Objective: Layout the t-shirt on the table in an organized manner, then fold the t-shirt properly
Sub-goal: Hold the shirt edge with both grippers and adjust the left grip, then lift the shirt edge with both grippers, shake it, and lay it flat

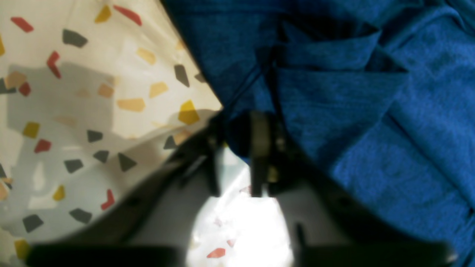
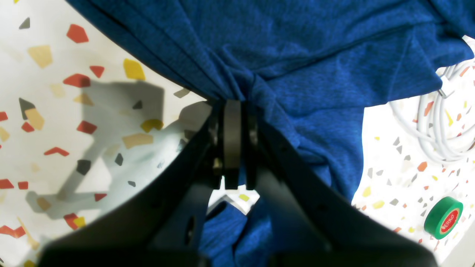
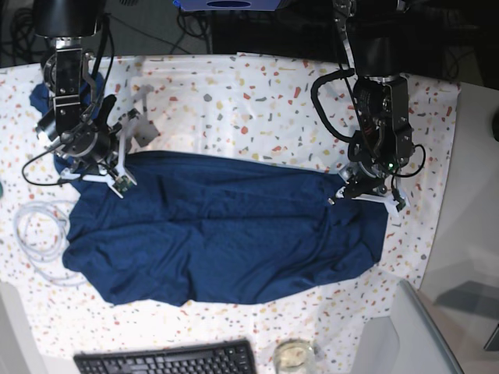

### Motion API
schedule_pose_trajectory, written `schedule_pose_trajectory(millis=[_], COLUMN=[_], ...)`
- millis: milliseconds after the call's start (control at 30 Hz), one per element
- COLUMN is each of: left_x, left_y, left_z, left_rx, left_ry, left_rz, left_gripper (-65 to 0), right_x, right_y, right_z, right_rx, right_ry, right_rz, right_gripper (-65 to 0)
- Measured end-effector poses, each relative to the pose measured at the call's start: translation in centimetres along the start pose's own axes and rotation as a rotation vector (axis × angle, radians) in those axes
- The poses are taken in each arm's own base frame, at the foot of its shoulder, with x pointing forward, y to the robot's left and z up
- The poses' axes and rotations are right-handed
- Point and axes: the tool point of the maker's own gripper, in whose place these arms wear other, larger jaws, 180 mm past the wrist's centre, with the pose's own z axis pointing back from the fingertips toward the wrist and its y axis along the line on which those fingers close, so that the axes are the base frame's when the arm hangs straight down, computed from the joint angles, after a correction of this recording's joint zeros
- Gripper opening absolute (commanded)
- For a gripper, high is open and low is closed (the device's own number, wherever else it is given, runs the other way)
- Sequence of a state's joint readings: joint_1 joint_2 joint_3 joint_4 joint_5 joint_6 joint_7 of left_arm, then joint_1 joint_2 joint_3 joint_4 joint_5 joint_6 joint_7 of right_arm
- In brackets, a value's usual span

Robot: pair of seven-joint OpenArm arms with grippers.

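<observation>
Navy t-shirt (image 3: 226, 234) spread wrinkled across speckled table (image 3: 257, 101), both arms' fingers pinching its edges

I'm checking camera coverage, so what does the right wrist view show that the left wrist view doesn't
Only the right wrist view: a green tape roll, a coiled white cable, and the right gripper shut on the t-shirt. Only the left wrist view: the left gripper at the shirt's edge, grip unclear. Both: blue shirt fabric, the speckled table, and gripper shadows.

Navy-blue t-shirt (image 3: 226, 234) spread wide, wrinkled, on speckled white table (image 3: 257, 101), edges bunched
</observation>
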State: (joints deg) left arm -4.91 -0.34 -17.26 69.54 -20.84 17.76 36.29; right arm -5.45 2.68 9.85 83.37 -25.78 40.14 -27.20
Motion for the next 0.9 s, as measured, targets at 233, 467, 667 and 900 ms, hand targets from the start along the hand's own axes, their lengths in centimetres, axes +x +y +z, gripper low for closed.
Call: schedule_pose_trajectory(millis=[233, 467, 667, 900], left_x=[1.4, 3.1, 0.9, -1.7], left_y=[-0.6, -0.5, 7.8, 13.2], left_z=[3.0, 6.9, 7.7, 10.5], left_rx=[-0.048, -0.083, 0.072, 0.168], left_ry=[-0.016, -0.104, -0.071, -0.047], left_rz=[0.000, -0.028, 0.050, 0.049], left_gripper=[-65.0, -65.0, -65.0, -65.0], right_x=[0.0, 0.2, 0.3, -3.9], right_y=[-0.1, -0.5, -2.5, -0.7], right_z=[0.0, 0.6, 2.6, 2.8], right_rx=[-0.002, -0.022, -0.104, -0.069], right_ry=[-0.001, -0.014, -0.071, 0.048], right_rz=[-0.001, -0.014, -0.137, -0.197], right_gripper=[-65.0, -65.0, -65.0, -65.0])
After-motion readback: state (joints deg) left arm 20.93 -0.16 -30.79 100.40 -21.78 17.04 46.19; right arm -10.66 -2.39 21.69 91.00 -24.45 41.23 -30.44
